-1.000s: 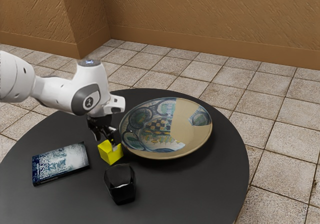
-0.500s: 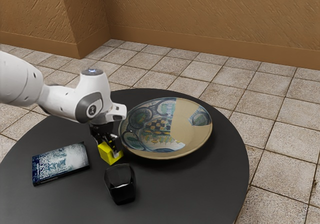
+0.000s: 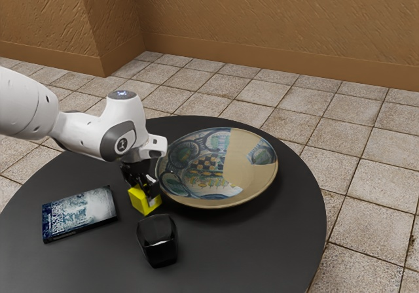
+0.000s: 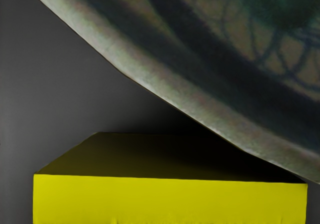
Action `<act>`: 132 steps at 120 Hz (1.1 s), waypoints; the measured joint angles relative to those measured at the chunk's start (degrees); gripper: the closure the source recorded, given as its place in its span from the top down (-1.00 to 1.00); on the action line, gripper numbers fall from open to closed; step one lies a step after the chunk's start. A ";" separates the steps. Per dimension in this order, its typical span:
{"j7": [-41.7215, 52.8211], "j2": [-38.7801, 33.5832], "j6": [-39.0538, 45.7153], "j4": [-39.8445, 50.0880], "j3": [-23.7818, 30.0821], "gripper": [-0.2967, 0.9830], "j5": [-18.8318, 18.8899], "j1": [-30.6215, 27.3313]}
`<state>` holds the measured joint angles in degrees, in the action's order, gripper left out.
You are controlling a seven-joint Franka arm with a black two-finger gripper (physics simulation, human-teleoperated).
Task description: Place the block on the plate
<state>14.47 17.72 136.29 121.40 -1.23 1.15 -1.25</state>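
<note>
So the yellow block (image 3: 139, 203) was a plain, sharp-edged cube with a smooth matte look, bright on the face toward the hand and deep olive on its side toward the plate in the wrist view. The ceramic plate (image 3: 250, 172) was way fancier: wide, round and shallow, with painted blue-green swirls, a little checkered patch and a bare tan wedge. Its rim had a bit of shine to it.

The block sat just outside the plate, beside the rim on the exterior view's left. From the wrist cam the rim cut across one of its far corners, but I couldn't tell if they touched. My gripper (image 3: 144, 187) was right down at the block, black against yellow. I honestly couldn't tell how far open it was, or whether it had hold of the block.

Near the block stood a glossy black cup (image 3: 157, 244) with faceted sides; its inside was too dark to read. The book (image 3: 78, 211) lay flat, pale lettering over a mottled blue-white cover.

All of it was on a round, dull black table (image 3: 222, 254). Around that I had speckled, square stone tiles (image 3: 370, 195) and a rough, orange-brown plaster wall (image 3: 262, 18) with a smoother baseboard (image 3: 262, 61).
</note>
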 joint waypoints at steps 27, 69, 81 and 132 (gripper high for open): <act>-0.49 -0.53 0.14 0.42 0.00 0.05 0.21 -0.21; -1.14 -3.42 -0.59 1.40 -0.05 0.04 0.34 -1.23; -1.28 -5.82 -1.48 1.80 -0.09 0.04 0.62 -1.20; -1.92 -11.49 -6.48 1.61 -0.17 0.04 3.59 -0.20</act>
<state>12.55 6.23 129.82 123.01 -1.40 4.74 -1.45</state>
